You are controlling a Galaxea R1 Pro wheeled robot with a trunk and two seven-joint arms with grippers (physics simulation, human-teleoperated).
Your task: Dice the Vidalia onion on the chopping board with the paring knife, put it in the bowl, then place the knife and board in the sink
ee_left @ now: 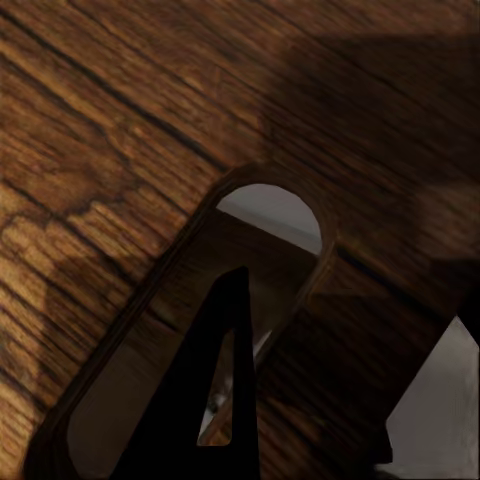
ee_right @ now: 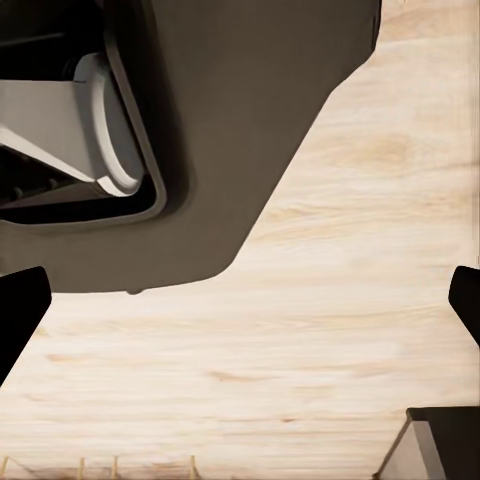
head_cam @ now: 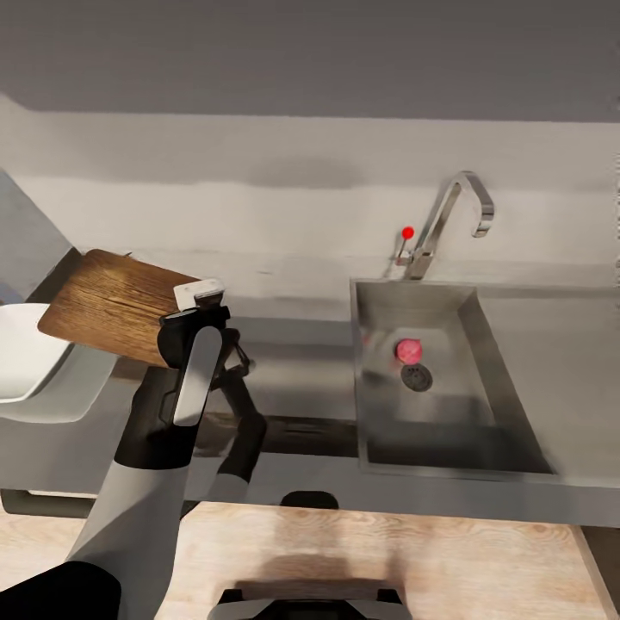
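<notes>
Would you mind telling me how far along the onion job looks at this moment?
Little looks finished. The left pincer holds the board tilted above the counter by its slot end, one finger through the slot. A reddish round item, apparently the onion, sits in the sink, so dicing, filling the bowl and sinking the knife remain.

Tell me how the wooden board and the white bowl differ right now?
The chopping board is dark brown wood; the bowl is plain white. The board is held tilted above the countertop by the left gripper; the bowl sits on it. Both lie left of the sink.
</notes>
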